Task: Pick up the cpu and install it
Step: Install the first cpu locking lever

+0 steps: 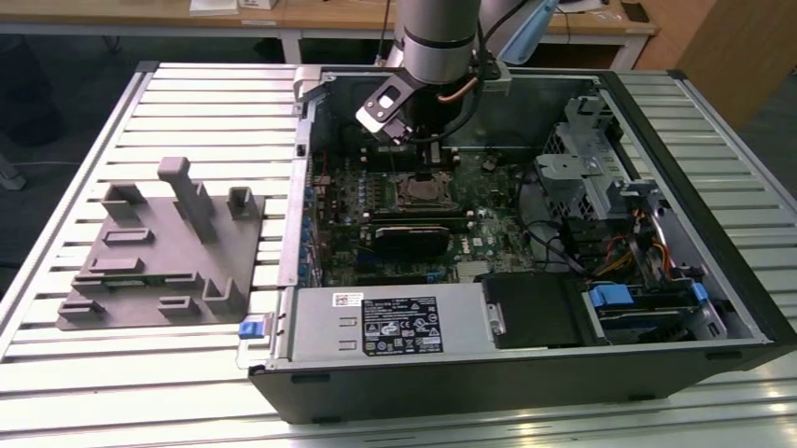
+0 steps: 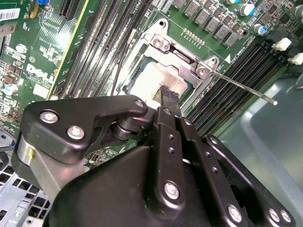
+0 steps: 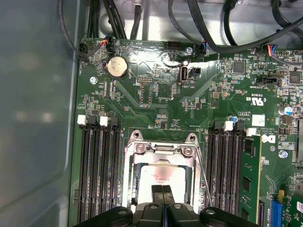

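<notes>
Slatted pale metal worktop carries an open black computer case and a grey moulded fixture, with wooden desks behind.

Inside the case, the arm's black gripper hangs over the green motherboard, its two fingertips pressed together just above the small flat square cpu with its pale silver-white top. That cpu lies flat, top face up, in the metal-framed socket, edges parallel to the frame. Being square, it shows no long axis. Nothing is gripped. The fixture sits at the worktop's edge on the exterior view's left.
</notes>
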`<state>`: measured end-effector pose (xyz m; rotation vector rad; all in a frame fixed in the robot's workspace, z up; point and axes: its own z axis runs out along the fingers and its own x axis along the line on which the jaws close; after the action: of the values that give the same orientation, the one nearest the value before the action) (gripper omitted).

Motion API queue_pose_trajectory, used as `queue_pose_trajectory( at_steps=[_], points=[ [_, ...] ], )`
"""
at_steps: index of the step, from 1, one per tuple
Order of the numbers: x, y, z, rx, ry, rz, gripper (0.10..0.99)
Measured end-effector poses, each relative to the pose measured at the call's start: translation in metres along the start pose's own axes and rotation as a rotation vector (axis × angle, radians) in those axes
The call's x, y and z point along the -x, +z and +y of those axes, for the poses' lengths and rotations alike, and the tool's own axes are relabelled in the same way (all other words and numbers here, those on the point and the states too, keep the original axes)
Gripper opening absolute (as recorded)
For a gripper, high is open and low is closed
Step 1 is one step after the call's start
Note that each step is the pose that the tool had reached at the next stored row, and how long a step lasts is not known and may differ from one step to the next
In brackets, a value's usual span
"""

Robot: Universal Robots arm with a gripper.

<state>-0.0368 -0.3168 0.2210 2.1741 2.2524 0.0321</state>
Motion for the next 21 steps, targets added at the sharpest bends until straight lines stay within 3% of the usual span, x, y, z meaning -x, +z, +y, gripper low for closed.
queue_pose_trajectory(
  at_steps=[8, 16, 21],
  points=[
    [0.0000, -0.0001, 0.0000, 0.000, -0.025, 0.0004, 0.106],
    [0.0000, -0.0001, 0.0000, -0.001, -0.160, 0.0034, 0.106],
    [0.0000, -0.0033, 0.0001, -0.001, -0.203, 0.0045, 0.106]
  ],
)
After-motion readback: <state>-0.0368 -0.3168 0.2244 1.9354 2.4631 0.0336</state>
